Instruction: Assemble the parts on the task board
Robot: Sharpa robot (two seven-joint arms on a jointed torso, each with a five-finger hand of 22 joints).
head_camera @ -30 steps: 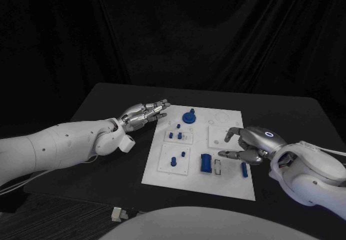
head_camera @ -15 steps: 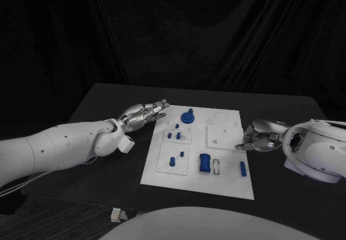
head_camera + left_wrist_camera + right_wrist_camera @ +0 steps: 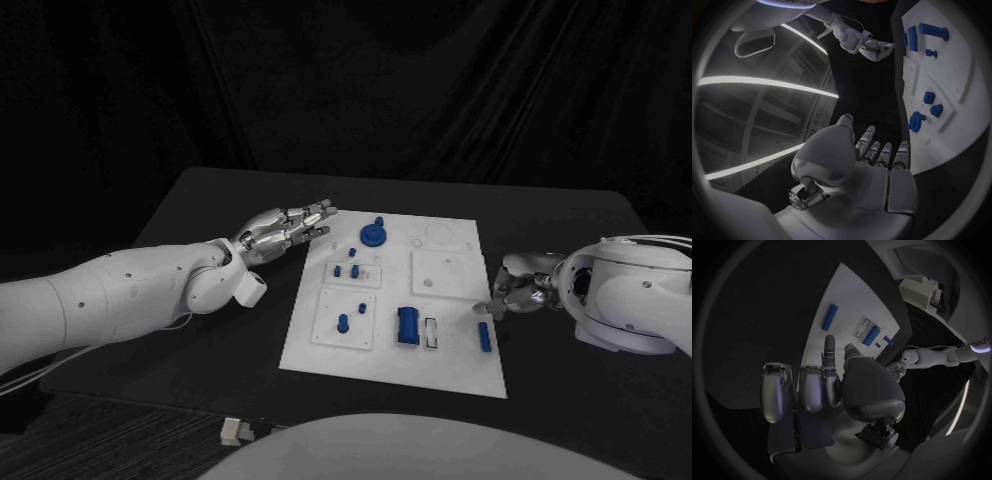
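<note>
The white task board (image 3: 433, 355) lies mid-table with blue parts on it: a round knobbed piece (image 3: 375, 235) at the far end, small pegs (image 3: 346, 270), a single peg (image 3: 343, 323), a block (image 3: 410, 326) and a bar (image 3: 485, 337). My left hand (image 3: 289, 228) hovers by the board's far left corner, fingers stretched out and empty. My right hand (image 3: 522, 290) sits just off the board's right edge, fingers loosely bent, holding nothing. The right wrist view has my right hand (image 3: 817, 390) short of the bar (image 3: 829, 317) and block (image 3: 873, 334). The left wrist view has my left hand (image 3: 873, 160) beside the board (image 3: 954, 75).
The black table (image 3: 216, 330) extends well beyond the board on both sides. A white slotted fixture (image 3: 433, 332) stands next to the block. Two raised white square plates (image 3: 444, 270) sit on the board. Dark curtains close off the back.
My right hand has drawn back to the right, from over the board near the bar to just past its right edge. The left hand has stayed put.
</note>
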